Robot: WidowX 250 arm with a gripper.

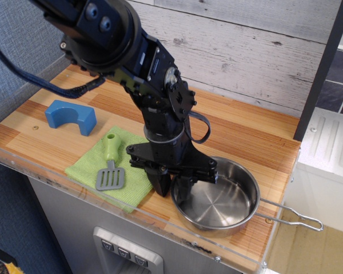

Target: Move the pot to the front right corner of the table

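The tool (171, 187) is opened a little, with the left rim of the pot (217, 198) between its two fingers. The pot is seen at the lower right of the tabletop (257, 137). The tool should be lifted straight up, so the pot is not bumped.

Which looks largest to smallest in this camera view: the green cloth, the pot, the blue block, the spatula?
1. Pot, counting its long wire handle; the green cloth looks close to the bowl alone, so this is unsure.
2. Green cloth.
3. Spatula and blue block look alike; unranked.
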